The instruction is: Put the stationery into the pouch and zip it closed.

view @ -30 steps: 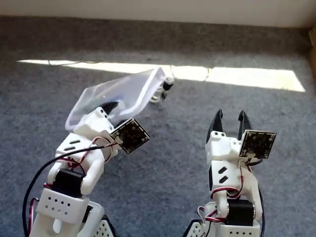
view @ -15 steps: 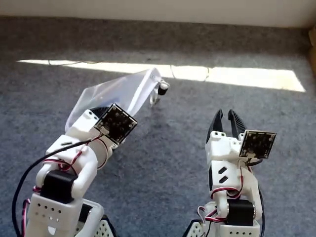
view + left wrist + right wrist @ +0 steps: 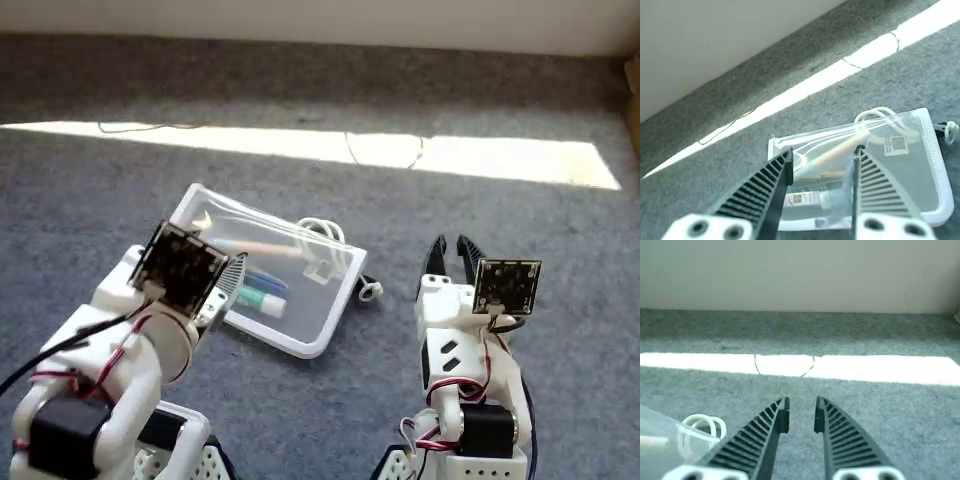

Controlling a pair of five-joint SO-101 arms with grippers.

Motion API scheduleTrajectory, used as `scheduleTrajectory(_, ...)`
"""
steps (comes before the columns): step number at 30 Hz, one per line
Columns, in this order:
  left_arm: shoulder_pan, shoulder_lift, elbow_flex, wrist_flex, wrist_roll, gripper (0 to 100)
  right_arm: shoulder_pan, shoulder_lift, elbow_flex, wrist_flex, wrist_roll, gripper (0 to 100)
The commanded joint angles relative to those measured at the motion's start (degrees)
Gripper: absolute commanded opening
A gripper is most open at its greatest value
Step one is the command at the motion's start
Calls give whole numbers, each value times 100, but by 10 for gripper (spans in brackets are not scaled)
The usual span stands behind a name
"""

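Observation:
The clear mesh pouch (image 3: 300, 310) lies flat on the grey carpet, with pens (image 3: 255, 290) and a coiled white cable (image 3: 325, 238) inside it. Its zipper pull ring (image 3: 371, 291) sticks out at the right corner. My left gripper (image 3: 233, 278) hangs open over the pouch's near left part, nothing between its fingers. The left wrist view looks down between the left gripper (image 3: 822, 152) fingers onto the pouch (image 3: 920, 165). My right gripper (image 3: 452, 247) stands right of the pouch, apart from it. In its own view the right gripper (image 3: 801, 402) is open by a narrow gap and empty.
A bright sunlit strip (image 3: 480, 155) crosses the carpet behind the pouch, with a thin cable (image 3: 350, 148) lying across it. A pale wall (image 3: 800, 270) bounds the far side. Bare carpet (image 3: 560, 230) lies right of the right arm.
The left gripper held the pouch up off the carpet; now the pouch lies flat, nearer the arms, and that gripper is open. The right gripper's fingers have narrowed.

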Motion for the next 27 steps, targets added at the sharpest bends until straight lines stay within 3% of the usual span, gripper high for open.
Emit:
scheduleTrajectory(1,66,-1103,-48,-9,308,171,-75,-84,-444,602,88,77)
scheduleTrajectory(8,66,-2615,831,-18,299,3,-75,-84,-444,1552,97,77)
scheduleTrajectory(22,57,-2800,2316,-9,299,9,-48,-84,101,2308,97,76)
scheduleTrajectory(27,40,-2800,3064,-18,290,12,-66,-84,541,2299,97,8)
